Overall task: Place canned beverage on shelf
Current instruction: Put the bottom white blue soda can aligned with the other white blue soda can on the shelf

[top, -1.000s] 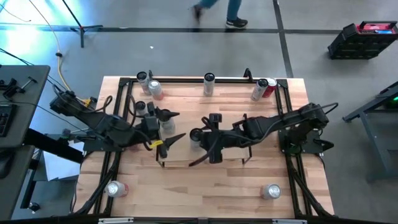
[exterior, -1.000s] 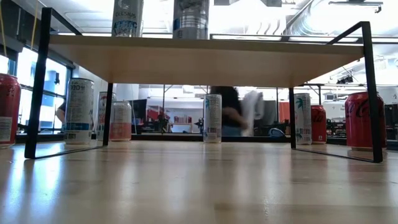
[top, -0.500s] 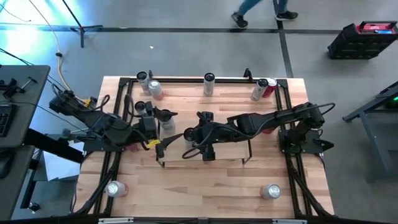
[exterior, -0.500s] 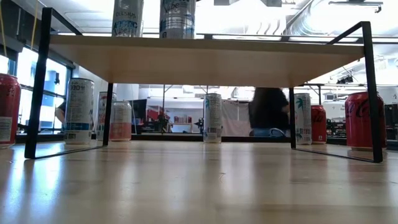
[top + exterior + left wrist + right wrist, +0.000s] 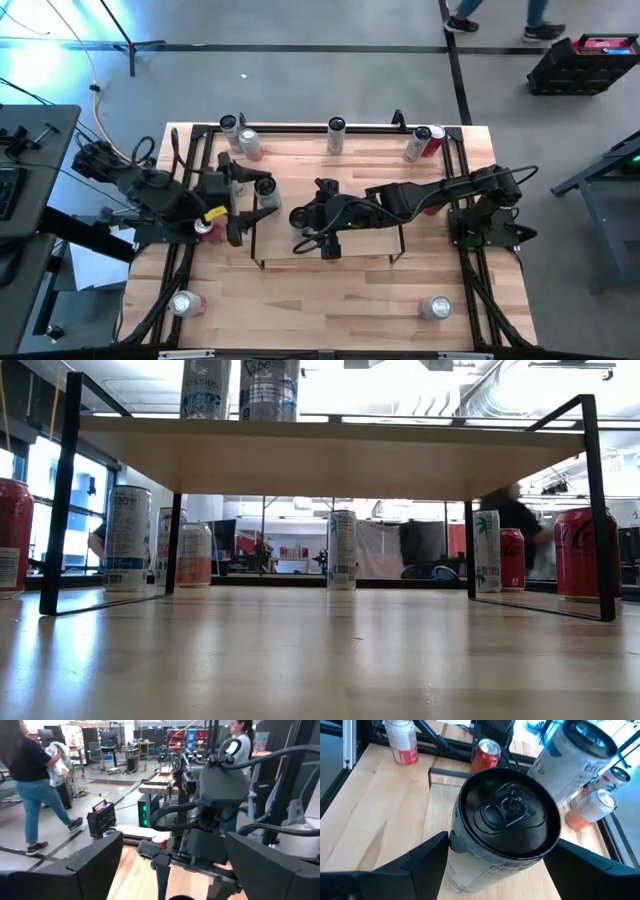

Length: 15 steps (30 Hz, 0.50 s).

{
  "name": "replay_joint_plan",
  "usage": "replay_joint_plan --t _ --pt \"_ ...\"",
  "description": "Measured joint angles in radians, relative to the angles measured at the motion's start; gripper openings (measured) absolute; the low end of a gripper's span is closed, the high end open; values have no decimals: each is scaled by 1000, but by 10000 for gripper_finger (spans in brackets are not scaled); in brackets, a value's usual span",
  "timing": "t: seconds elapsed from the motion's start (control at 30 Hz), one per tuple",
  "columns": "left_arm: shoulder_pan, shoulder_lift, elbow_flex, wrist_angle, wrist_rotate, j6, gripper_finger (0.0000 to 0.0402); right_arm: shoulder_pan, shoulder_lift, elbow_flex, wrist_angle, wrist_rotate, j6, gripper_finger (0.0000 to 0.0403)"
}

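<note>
The shelf [image 5: 362, 246] [image 5: 330, 455] stands mid-table. My right gripper [image 5: 300, 217] [image 5: 505, 865] is over its left half, shut on a canned beverage with a black top [image 5: 502, 815] [image 5: 268, 388]. A second, white-and-blue can [image 5: 265, 190] [image 5: 575, 755] [image 5: 205, 388] stands on the shelf's left end, close beside the held one. My left gripper [image 5: 243, 200] [image 5: 170, 870] is open and level just left of the shelf, with nothing between its fingers. My right gripper pinches the can's side wall [image 5: 457, 855] just below the top rim, one finger on each side. The fingers slant down at it from the table's right. The can is upright. Whether its base rests on the shelf board cannot be told.
Several cans stand along the far edge [image 5: 336, 135] [image 5: 418, 145] [image 5: 240, 133], and two stand near the front corners [image 5: 185, 303] [image 5: 437, 307]. A red can [image 5: 205, 228] sits under my left arm. Black rails edge the table. A person walks on the floor beyond.
My right gripper has carried the upright can toward the table's left, along the shelf, up close to the white-and-blue can. My left gripper has drawn back toward the table's left edge and risen a little, staying open.
</note>
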State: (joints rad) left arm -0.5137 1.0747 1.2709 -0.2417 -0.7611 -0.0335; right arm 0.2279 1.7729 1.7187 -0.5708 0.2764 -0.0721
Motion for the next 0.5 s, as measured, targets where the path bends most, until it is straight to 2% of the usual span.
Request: replay_joint_plan --t 0.5 --pt "0 2 0 -16 4 -18 342 -12 15 0 69 -1 11 293"
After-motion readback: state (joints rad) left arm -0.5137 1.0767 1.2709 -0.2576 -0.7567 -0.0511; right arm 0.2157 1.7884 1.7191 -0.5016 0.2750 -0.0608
